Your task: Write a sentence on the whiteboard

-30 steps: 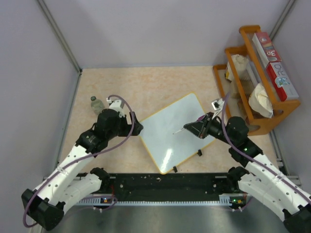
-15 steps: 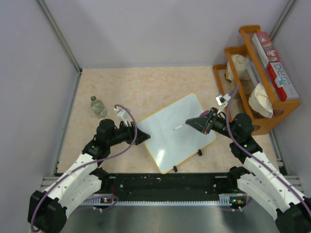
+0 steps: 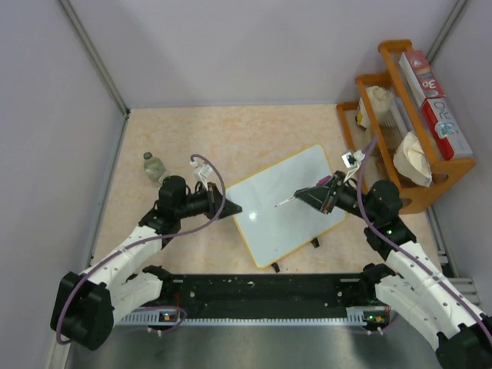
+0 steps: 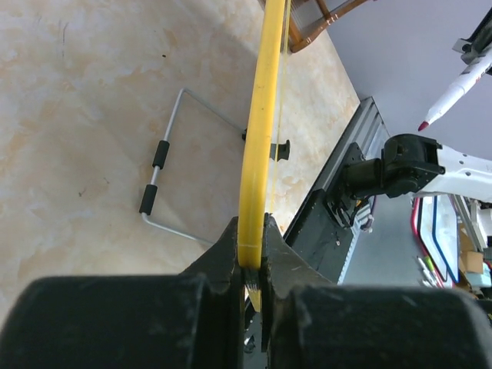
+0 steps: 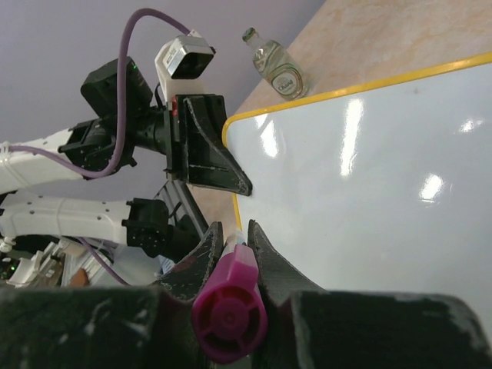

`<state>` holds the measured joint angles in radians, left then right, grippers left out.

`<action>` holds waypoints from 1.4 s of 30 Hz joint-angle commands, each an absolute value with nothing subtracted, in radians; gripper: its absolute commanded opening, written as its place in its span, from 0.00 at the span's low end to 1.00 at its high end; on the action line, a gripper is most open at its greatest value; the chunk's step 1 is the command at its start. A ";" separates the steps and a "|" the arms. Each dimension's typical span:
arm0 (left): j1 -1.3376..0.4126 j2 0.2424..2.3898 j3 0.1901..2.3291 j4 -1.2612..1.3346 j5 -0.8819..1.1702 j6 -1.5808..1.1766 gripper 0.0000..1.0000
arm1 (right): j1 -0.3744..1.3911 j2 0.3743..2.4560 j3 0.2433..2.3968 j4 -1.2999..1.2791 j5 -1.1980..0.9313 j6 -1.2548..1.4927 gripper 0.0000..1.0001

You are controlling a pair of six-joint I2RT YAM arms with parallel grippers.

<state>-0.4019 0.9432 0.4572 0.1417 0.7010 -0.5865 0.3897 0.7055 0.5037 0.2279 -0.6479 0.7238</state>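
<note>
Two grippers are clamped: the left gripper (image 3: pixel 230 208) on the yellow rim of the glossy white whiteboard (image 3: pixel 277 219), propped up askew on the beige table (image 3: pixel 231 131), and the right gripper (image 3: pixel 302 195) round a pink-capped marker (image 3: pixel 284 201) held over it.

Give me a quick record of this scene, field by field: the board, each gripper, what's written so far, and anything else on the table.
whiteboard: angled across the table, surface blank
left gripper: shut on the whiteboard's yellow rim at its left corner
right gripper: shut on a marker, tip over the board, apparently not touching
sentence: no writing visible
glass bottle: beyond the left arm, apart from the board
wooden rack: far right, holding boxes
</note>
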 commanded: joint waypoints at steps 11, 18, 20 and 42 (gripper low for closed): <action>-0.370 1.166 0.568 0.025 0.802 -0.316 0.00 | 0.379 0.655 0.566 0.155 -0.580 0.560 0.00; -0.370 1.017 0.552 -0.049 0.718 -0.345 0.00 | 0.379 0.669 0.552 0.186 -0.591 0.568 0.00; -0.368 0.947 0.555 -0.090 0.687 -0.360 0.00 | 0.379 0.667 0.551 0.190 -0.594 0.568 0.00; -0.370 0.799 0.420 -0.141 0.506 -0.425 0.00 | 0.609 0.706 0.591 0.202 -0.390 0.410 0.00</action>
<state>-0.3710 0.7849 0.4553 -0.0551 0.6907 -0.5541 0.5293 0.6716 0.5190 0.1745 -0.5095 0.5034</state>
